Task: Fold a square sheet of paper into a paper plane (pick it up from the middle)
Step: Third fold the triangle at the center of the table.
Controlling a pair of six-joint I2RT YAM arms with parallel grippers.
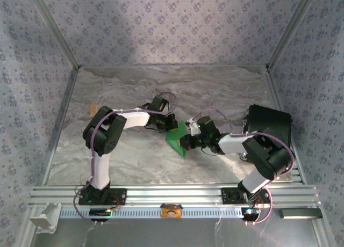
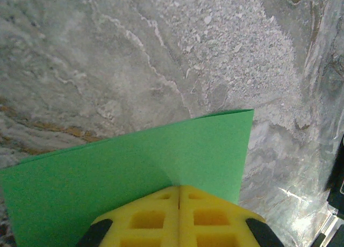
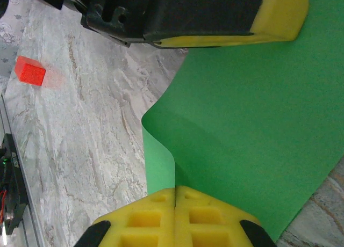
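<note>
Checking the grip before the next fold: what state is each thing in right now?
Paper: pinched by both jaws, bowed, curled near the right ones.
Left jaws: shut on paper.
Right jaws: shut on paper.
Red block: lying apart from paper, untouched.

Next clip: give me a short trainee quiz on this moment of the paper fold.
1. True or false: the left gripper and the right gripper are both shut on the green sheet.
2. The red block lies: A) on the sheet; B) on the bare table, apart from the sheet; C) between the left gripper's fingers.
3. What colour are the finger pads?
Key: 1 true; 2 B; 3 yellow.
</note>
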